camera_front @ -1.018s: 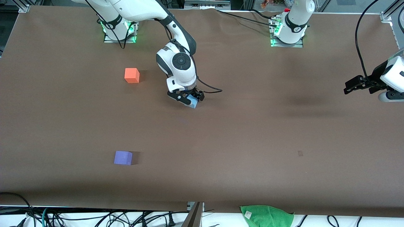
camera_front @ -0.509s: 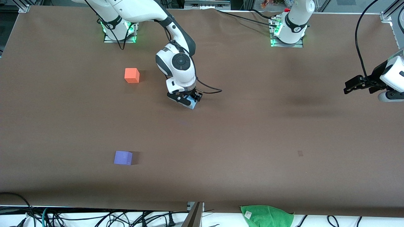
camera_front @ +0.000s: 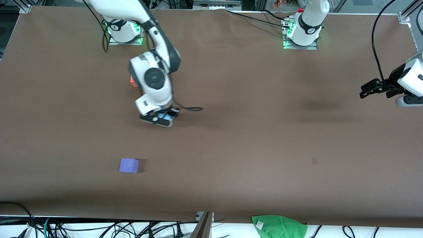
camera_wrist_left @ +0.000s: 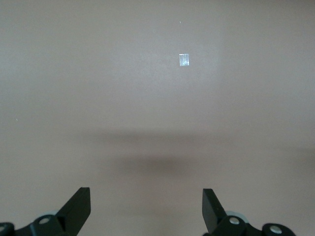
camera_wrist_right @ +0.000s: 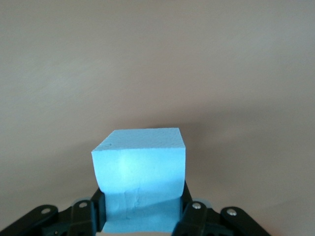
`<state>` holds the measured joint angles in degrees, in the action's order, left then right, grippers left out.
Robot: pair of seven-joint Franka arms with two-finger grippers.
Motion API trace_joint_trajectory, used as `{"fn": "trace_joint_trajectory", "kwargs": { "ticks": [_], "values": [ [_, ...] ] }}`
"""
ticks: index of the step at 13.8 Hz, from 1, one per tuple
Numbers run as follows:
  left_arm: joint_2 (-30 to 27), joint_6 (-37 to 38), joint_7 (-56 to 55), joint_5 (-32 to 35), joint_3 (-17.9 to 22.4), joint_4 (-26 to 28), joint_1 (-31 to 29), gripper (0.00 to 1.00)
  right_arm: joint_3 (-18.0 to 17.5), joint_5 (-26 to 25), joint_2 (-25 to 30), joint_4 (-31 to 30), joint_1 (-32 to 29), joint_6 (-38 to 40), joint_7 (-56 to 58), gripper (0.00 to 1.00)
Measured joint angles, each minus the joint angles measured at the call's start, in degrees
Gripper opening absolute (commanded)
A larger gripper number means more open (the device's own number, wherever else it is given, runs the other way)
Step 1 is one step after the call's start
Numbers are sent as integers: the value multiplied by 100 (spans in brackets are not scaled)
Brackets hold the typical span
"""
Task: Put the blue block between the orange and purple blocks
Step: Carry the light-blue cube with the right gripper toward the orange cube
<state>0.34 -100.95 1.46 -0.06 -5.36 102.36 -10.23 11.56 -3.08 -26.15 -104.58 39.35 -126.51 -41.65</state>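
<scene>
My right gripper (camera_front: 161, 118) is shut on the blue block (camera_wrist_right: 140, 172) and holds it above the table, not yet between the orange block and the purple block (camera_front: 129, 165). Only a sliver of the blue block (camera_front: 162, 116) shows in the front view. The orange block (camera_front: 132, 80) is mostly hidden by the right arm's wrist; just an orange edge shows. The purple block sits nearer to the front camera. My left gripper (camera_front: 367, 91) is open and empty, and waits over the left arm's end of the table. Its fingertips (camera_wrist_left: 78, 204) frame bare table.
A green cloth (camera_front: 279, 225) lies off the table's front edge. A small pale tape mark (camera_wrist_left: 184, 60) is on the brown table (camera_front: 264, 138); it also shows in the front view (camera_front: 314, 161). Cables hang along the front edge.
My right gripper has carried the blue block toward the right arm's end of the table and nearer the front camera. Its wrist now covers most of the orange block. The left arm has not moved.
</scene>
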Motion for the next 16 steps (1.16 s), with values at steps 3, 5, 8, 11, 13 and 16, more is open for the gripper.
{"fn": "trace_joint_trajectory", "kwargs": {
  "ticks": [3,5,8,11,13,16],
  "values": [
    [-2,4,0,0,-4,0,1,100,434,261,185,-212,-244,92,1192,47],
    [-20,5,0,0,-6,0,1,100,494,822,283,-462,-662,96,2227,48],
    [-50,10,0,0,-6,0,1,100,577,1081,342,-806,-959,-36,2988,48],
    [-57,23,0,0,-5,5,0,100,655,1224,340,-1202,-1010,-622,3391,48],
    [-57,24,0,0,-5,13,1,100,656,1484,325,-1415,-1025,-942,3506,48],
    [-57,24,0,0,-5,15,0,100,601,1564,260,-1549,-1019,-1247,3524,48]
  ]
}}
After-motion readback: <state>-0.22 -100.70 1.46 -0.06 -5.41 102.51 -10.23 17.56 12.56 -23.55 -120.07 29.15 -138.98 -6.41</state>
